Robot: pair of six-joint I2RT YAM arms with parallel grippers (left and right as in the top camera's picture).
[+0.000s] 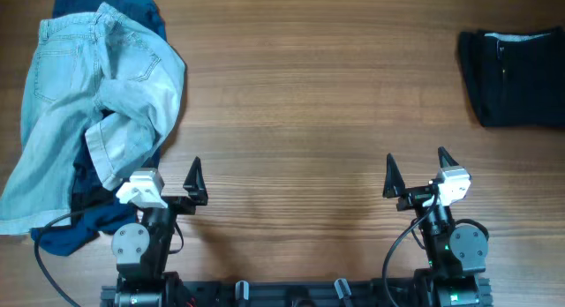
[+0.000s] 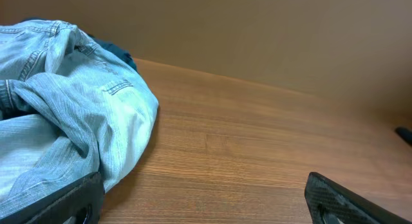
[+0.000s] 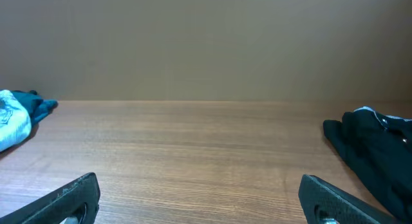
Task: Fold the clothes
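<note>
Pale blue denim shorts (image 1: pixel 88 95) lie crumpled at the far left of the table, on top of a dark blue garment (image 1: pixel 66 228) that shows at the top and bottom of the pile. They also show in the left wrist view (image 2: pixel 64 127). A folded dark navy garment (image 1: pixel 516 78) lies at the back right and shows in the right wrist view (image 3: pixel 376 153). My left gripper (image 1: pixel 168 179) is open and empty, at the front next to the pile's right edge. My right gripper (image 1: pixel 415 170) is open and empty at the front right.
The wooden table (image 1: pixel 309 104) runs bare between the pile and the navy garment. The arm bases and cables (image 1: pixel 291 289) sit along the front edge.
</note>
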